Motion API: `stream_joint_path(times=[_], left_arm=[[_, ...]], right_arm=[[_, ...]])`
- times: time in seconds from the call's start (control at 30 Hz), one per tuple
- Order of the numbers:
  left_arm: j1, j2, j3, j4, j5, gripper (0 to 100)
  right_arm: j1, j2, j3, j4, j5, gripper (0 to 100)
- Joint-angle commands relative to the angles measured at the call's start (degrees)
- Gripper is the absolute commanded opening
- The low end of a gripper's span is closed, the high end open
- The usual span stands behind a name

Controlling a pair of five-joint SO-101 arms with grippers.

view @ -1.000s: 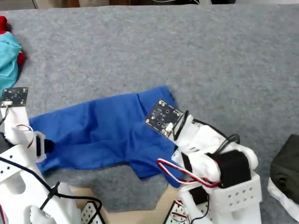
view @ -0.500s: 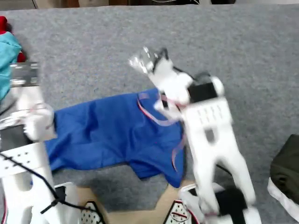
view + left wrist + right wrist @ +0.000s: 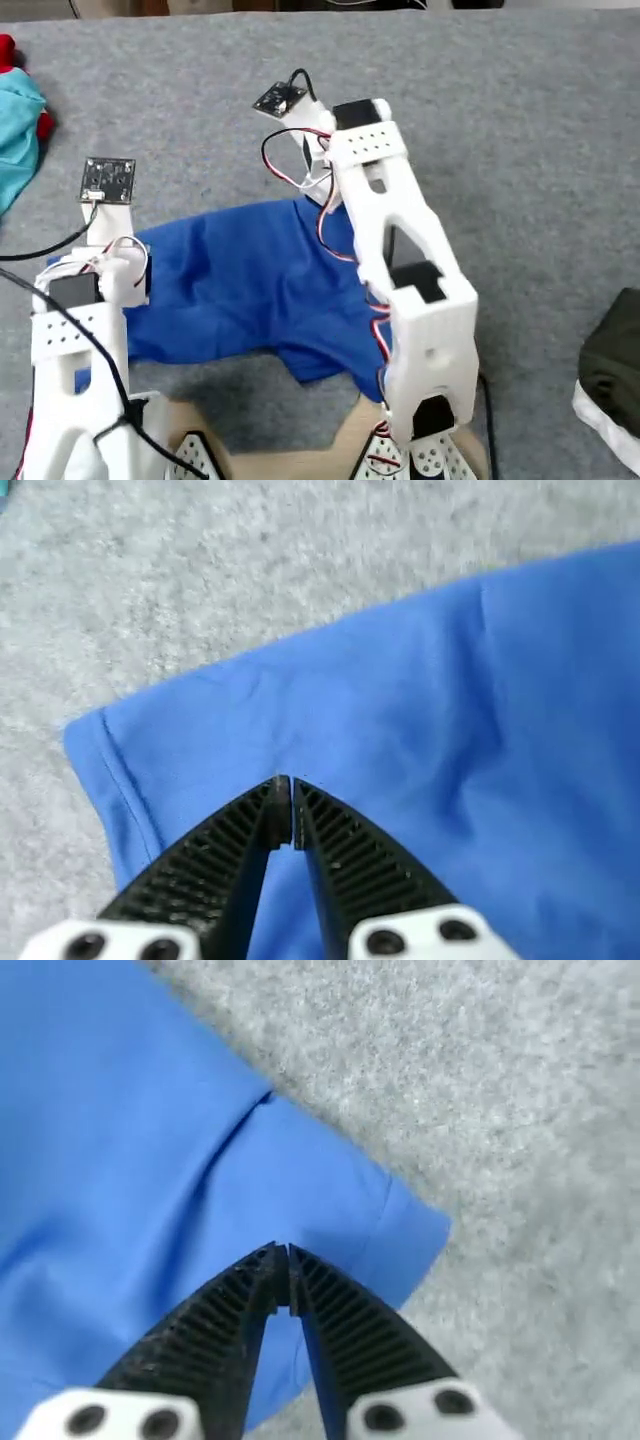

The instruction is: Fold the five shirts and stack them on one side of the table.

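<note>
A blue shirt [image 3: 240,285] lies spread and creased on the grey table, near the front middle. The left arm [image 3: 75,330] stands over the shirt's left end. In the left wrist view my left gripper [image 3: 283,792] is shut, with nothing between its fingers, above the blue cloth [image 3: 420,700] close to a hemmed corner. The right arm [image 3: 395,250] stretches over the shirt's right part toward its far edge. My right gripper [image 3: 282,1260] is shut too, above a sleeve end [image 3: 390,1230] of the shirt beside bare table.
A teal cloth [image 3: 15,125] with something red [image 3: 8,50] behind it lies at the far left edge. A dark garment [image 3: 612,355] on a white one [image 3: 598,415] sits at the right edge. A beige board [image 3: 270,455] lies between the arm bases.
Both arms have swung away from the front edge. The right arm was folded low over the shirt and now stretches toward its far edge. The shirt has barely moved.
</note>
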Motion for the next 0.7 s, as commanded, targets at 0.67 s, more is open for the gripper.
stream_joint_path(times=[0.67], left_arm=[[-16.0,61.1,-52.7,12.6,6.7,2]], right_arm=[[6.3,11.6,-4.2,-8.4,-0.2,0.5]])
